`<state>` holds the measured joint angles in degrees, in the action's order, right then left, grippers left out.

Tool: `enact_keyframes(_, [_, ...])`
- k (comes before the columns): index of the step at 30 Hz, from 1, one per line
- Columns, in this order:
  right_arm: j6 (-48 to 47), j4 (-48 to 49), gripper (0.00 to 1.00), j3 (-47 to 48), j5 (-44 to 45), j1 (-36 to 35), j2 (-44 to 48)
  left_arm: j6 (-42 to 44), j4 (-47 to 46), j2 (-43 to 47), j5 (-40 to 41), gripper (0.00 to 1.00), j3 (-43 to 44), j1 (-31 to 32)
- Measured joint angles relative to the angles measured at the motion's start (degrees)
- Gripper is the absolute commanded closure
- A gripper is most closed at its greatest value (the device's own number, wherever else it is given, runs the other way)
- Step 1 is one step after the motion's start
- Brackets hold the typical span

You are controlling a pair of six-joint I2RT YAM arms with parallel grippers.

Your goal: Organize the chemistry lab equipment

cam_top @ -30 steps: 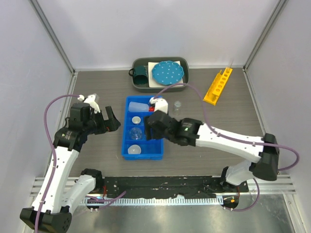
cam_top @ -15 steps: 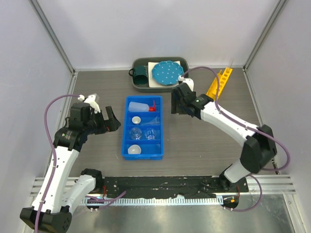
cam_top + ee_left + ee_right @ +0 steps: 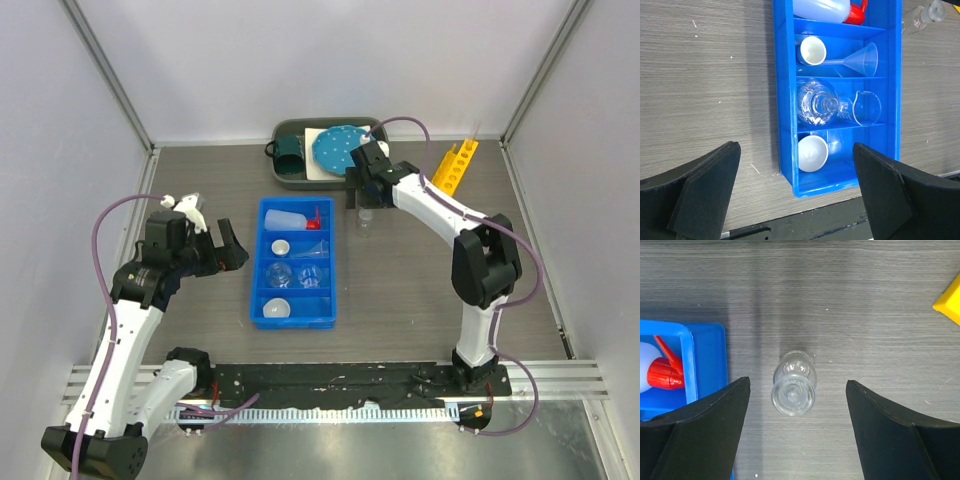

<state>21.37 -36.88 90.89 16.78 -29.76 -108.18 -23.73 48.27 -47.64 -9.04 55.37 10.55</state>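
The blue plastic bin (image 3: 256, 300) is a long rectangle with glossy walls, split crosswise into four cells, and sits on the grey wood-grain surface (image 3: 420, 290). The cell at its 12 o'clock end holds the white squeeze bottle (image 3: 820, 7) lying on its side, red nozzle toward 3 o'clock. The next cell holds a small round white dish (image 3: 812, 50) and the clear cone-shaped funnel (image 3: 863, 59), the third a round-bellied clear flask (image 3: 815, 105) and a clear beaker (image 3: 867, 107) on its side, and the nearest a second white dish (image 3: 812, 153).

The small clear flask (image 3: 793, 385) stands free at 3 o'clock of the bin. The right jaws are released, one on each side of it, touching nothing. The left jaws hang spread wide at the bin's 9 o'clock, empty.

The yellow holed rack (image 3: 449, 172) lies at 2 o'clock of that flask. A dark tray (image 3: 283, 182) at the bin's 12 o'clock carries a teal mug (image 3: 292, 155) and a blue dotted plate (image 3: 338, 148)
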Motion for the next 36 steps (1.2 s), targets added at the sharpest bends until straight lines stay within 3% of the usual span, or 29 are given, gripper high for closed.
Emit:
enact_keyframes(24, [-1.4, -1.46, 0.16, -0.55, -3.02, 0.31, -7.93, 0.13, -0.02, -0.74, 0.02, 0.0, -0.02, 0.0])
enact_keyframes(36, [-1.05, -0.33, 0.36, -1.11, -4.11, 0.31, -8.48, 0.13, -0.02, -0.74, 0.02, 0.0, -0.02, 0.0])
